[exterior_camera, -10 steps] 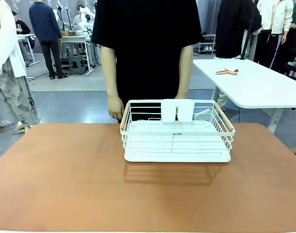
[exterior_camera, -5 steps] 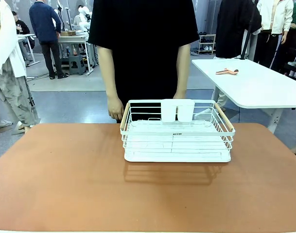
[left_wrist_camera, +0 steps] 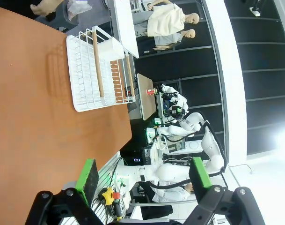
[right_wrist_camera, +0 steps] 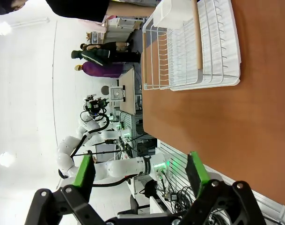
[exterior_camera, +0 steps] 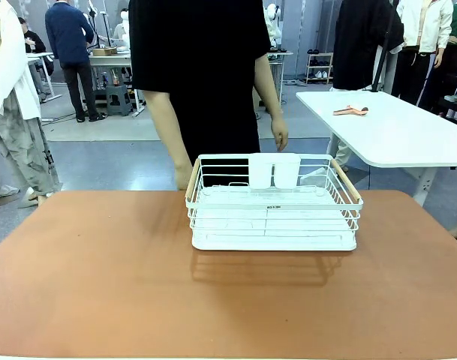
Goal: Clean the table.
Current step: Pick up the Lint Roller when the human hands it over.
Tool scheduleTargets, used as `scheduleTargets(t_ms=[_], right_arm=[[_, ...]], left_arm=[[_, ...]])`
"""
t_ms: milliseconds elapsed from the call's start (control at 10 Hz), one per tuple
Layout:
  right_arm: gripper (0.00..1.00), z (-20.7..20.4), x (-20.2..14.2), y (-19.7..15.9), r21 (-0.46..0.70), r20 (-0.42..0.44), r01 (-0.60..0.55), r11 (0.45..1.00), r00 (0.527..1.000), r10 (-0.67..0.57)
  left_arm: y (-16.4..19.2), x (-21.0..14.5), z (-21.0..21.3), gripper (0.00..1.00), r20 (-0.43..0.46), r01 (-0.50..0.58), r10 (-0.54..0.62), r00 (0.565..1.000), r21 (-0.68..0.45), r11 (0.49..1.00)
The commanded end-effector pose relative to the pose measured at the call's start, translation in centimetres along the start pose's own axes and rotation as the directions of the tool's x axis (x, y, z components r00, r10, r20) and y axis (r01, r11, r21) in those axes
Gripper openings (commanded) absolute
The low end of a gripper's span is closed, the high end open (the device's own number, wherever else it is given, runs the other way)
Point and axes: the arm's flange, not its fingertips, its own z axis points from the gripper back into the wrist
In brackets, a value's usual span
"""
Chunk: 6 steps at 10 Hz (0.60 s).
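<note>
Brown tabletop (exterior_camera: 93,285) spans the foreground, white wire rack (exterior_camera: 273,225) on it at 12 o'clock, person (exterior_camera: 205,75) behind; white table (exterior_camera: 397,131) at 2 o'clock; left tool (left_wrist_camera: 143,177) and right tool (right_wrist_camera: 140,173) both released, pads apart

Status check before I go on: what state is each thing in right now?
wire rack: upright, no dishes in it.
table: carries the wire rack near its far edge.
left gripper: jaws open, empty.
right gripper: jaws open, empty.
</note>
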Motion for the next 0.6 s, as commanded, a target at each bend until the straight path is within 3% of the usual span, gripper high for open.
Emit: scheduleTargets(t_ms=[0, 500], right_arm=[[1.00, 0.10, -0.05, 0.21, 0.000, 0.002, -0.003, 1.000, 1.000, 0.003], [1.00, 0.10, -0.05, 0.21, 0.000, 0.002, -0.003, 1.000, 1.000, 0.003]], left_arm=[[-0.05, -0.10, 0.27, 1.00, 0.003, 0.001, -0.001, 1.000, 0.002, 1.000], [-0.05, -0.10, 0.27, 1.00, 0.003, 0.001, -0.001, 1.000, 0.002, 1.000]])
